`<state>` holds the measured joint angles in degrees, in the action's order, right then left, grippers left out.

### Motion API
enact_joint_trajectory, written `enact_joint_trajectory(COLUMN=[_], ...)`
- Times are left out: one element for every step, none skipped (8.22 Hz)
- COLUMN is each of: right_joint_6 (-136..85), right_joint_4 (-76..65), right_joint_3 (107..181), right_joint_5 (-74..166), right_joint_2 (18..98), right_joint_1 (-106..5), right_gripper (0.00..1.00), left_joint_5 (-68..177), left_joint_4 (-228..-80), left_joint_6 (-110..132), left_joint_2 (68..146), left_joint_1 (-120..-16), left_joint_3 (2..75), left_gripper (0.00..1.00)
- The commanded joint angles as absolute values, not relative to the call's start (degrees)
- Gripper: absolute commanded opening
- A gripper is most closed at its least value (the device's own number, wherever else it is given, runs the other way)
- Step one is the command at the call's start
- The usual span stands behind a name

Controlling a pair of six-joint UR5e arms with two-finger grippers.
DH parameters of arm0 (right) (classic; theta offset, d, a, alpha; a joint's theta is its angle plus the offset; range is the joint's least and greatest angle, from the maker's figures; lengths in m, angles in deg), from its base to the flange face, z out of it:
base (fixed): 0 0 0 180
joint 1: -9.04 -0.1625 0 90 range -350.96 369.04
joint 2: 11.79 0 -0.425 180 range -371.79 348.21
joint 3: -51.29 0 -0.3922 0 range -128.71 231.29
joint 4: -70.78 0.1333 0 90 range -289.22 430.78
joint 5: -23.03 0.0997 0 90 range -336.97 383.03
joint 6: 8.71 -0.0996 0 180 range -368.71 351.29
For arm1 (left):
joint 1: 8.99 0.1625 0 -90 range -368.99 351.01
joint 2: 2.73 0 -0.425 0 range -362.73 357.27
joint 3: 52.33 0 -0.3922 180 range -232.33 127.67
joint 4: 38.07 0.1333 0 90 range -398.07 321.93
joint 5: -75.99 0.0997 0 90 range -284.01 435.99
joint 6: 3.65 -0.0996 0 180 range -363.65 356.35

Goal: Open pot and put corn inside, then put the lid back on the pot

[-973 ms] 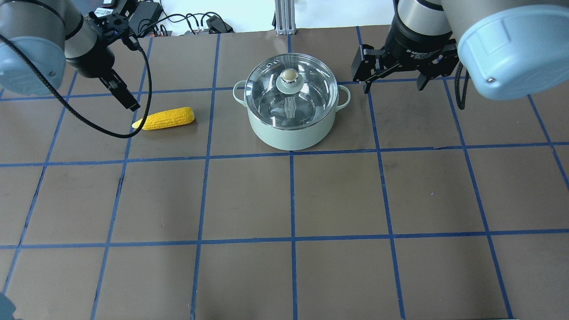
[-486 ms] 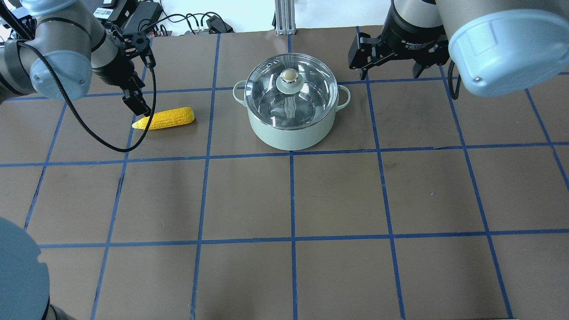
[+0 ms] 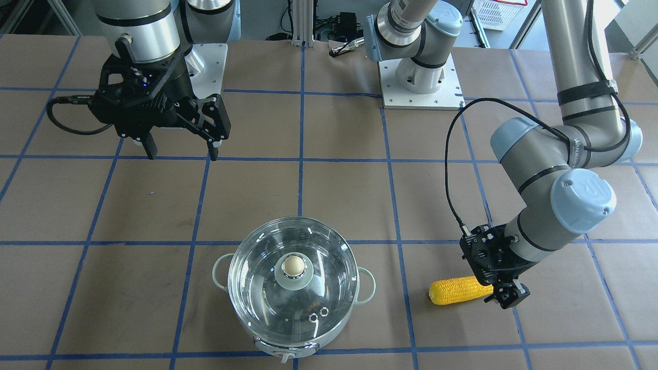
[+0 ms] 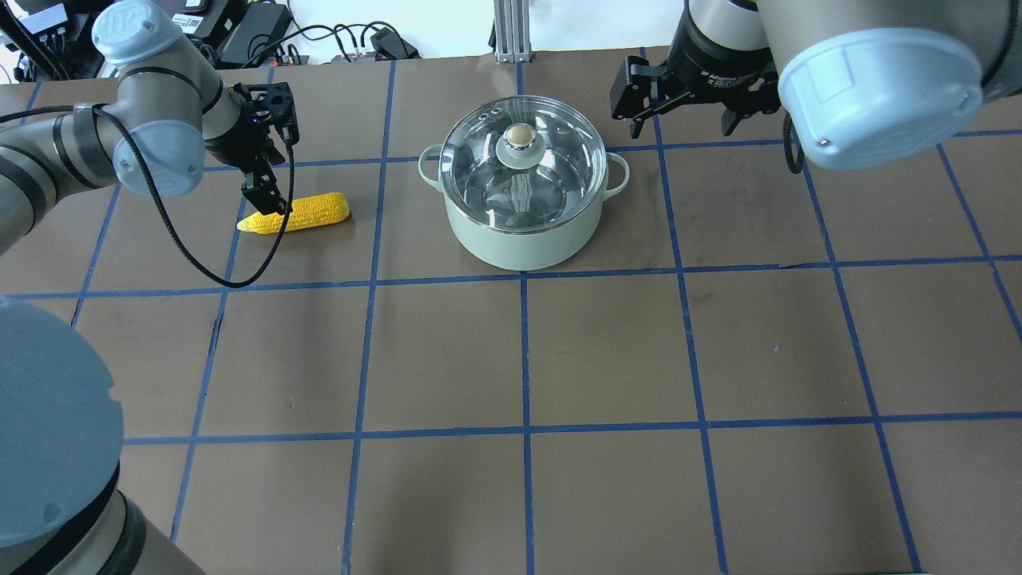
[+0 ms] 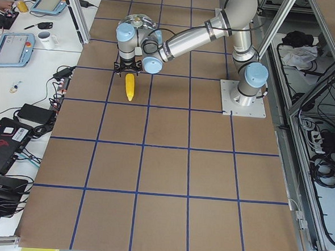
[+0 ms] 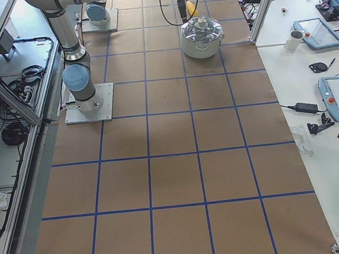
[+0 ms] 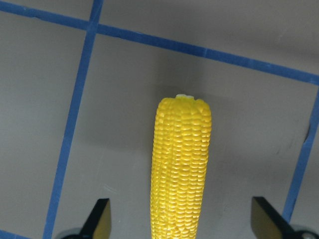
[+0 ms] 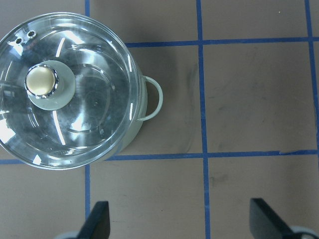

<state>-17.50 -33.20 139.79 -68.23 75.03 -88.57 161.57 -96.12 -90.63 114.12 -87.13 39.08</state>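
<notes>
The pale mint-green pot [image 4: 523, 235] stands at the table's far middle with the clear glass lid [image 4: 479, 172] shut on it, its cream knob [image 4: 519, 136] on top. The yellow corn [image 4: 307, 212] lies left of the pot. My left gripper [image 4: 267, 209] is open and low over the corn's tapered end. In the left wrist view the corn [image 7: 182, 159] lies between the spread fingertips [image 7: 99, 219] without touching them. My right gripper [image 4: 679, 120] is open and empty, up and to the right of the pot. The right wrist view shows the lid [image 8: 89, 124] at upper left.
The brown table top carries a blue tape grid. Cables and power boxes [image 4: 247, 32] and a metal post [image 4: 509, 32] line the far edge. Both arm base plates [image 3: 421, 82] stand on the robot's side of the table.
My left arm has swung in and lowered its gripper toward the corn's tapered end. My right gripper has drifted left and toward the far edge. Pot, lid and corn have not moved.
</notes>
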Motion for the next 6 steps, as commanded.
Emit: enact_joint_trajectory(right_joint_6=[-18.2, -20.5, -25.5, -29.1, -31.2, -35.7], right_joint_4=[-36.6, -35.7, -34.7, -35.8, -39.9, -42.0], right_joint_3=[136.6, 130.8, 124.7, 120.9, 120.6, 121.4], right_joint_5=[-66.7, -66.7, -66.7, -66.7, -65.4, -64.1], right_joint_2=[70.7, 65.9, 59.8, 55.3, 53.6, 51.9], right_joint_1=[-88.7, -89.0, -91.7, -94.1, -94.9, -95.7], right_gripper=[1.0, 1.0, 1.0, 1.0, 1.0, 1.0], left_joint_5=[161.8, 162.0, 162.0, 162.1, 162.2, 162.4], left_joint_4=[-92.2, -92.2, -92.2, -92.2, -92.2, -92.2], left_joint_6=[-92.6, -94.3, -95.0, -95.1, -95.3, -97.2], left_joint_2=[117.9, 118.8, 119.6, 119.8, 119.8, 119.8], left_joint_1=[-87.1, -87.1, -87.1, -87.1, -87.1, -87.1], left_joint_3=[39.2, 39.1, 39.5, 39.8, 39.9, 40.0], left_gripper=[1.0, 1.0, 1.0, 1.0, 1.0, 1.0])
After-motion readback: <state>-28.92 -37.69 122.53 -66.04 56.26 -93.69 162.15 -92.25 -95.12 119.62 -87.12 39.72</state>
